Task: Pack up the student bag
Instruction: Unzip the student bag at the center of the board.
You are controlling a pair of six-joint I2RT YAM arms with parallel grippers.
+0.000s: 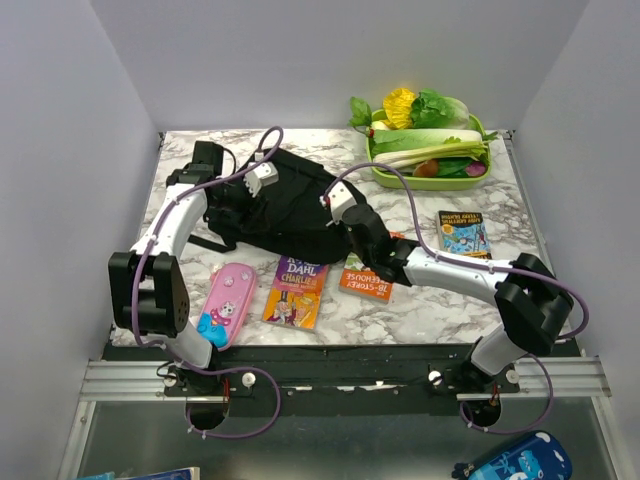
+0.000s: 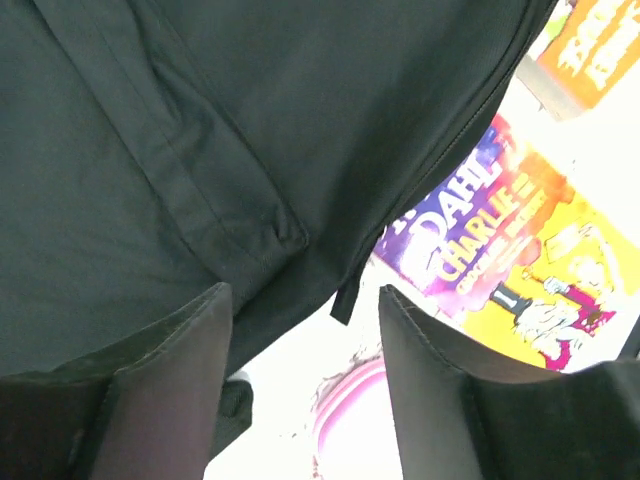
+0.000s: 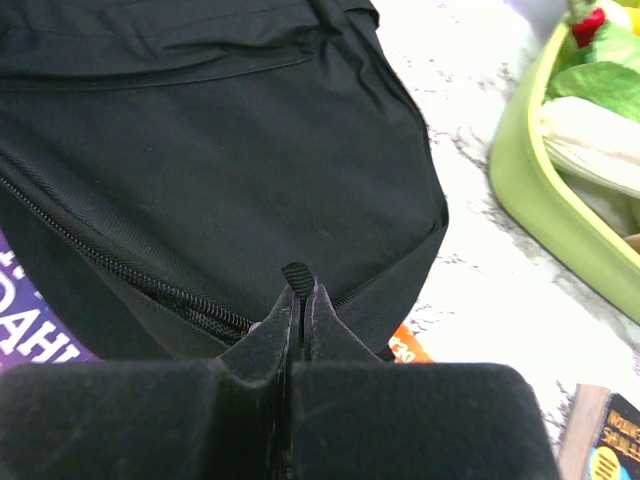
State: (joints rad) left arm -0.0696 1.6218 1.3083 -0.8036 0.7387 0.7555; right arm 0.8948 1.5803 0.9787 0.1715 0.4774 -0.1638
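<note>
The student bag (image 1: 285,200) lies flat on the bench (image 1: 515,205), left of centre, with both arms at it. The right gripper (image 3: 301,296) is clamped on the small black zip pull (image 3: 295,272) at the bag's near right corner. From there the zip (image 3: 110,262) runs away to the left along the near edge, so opening likely means drawing the pull that way. The left gripper (image 2: 300,295) hangs over the bag's left part, its 2 fingers spread and holding nothing, placed to pin the fabric.
</note>
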